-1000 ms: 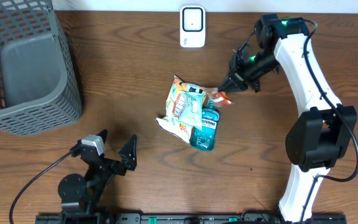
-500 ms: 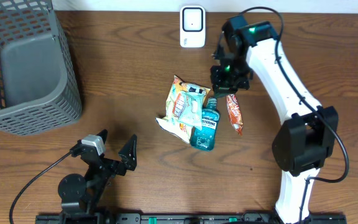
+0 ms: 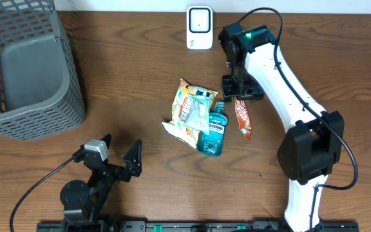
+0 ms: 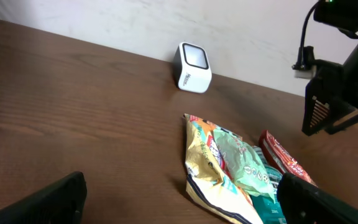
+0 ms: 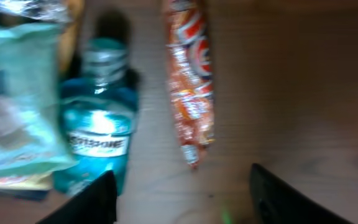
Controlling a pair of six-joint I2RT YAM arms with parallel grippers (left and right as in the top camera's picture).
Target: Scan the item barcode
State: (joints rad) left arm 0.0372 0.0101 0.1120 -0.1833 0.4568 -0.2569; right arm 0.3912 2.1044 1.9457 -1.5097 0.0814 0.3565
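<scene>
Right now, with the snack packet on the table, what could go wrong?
The snack packet lies loose under the open right end effector, well short of the scanner, so no barcode may get read. It sits close beside the mouthwash bottle; a grasp could knock that bottle or pinch only the packet's end and slip.

White right arm (image 3: 279, 67) with black joints, green light, looping black cable; black left claw (image 3: 122, 142).

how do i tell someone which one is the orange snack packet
Start at the white scanner on the far edge of the table, then come down to the items mid-table. The snack packet lies just right of the blue mouthwash bottle: long, thin, orange-red.
</scene>
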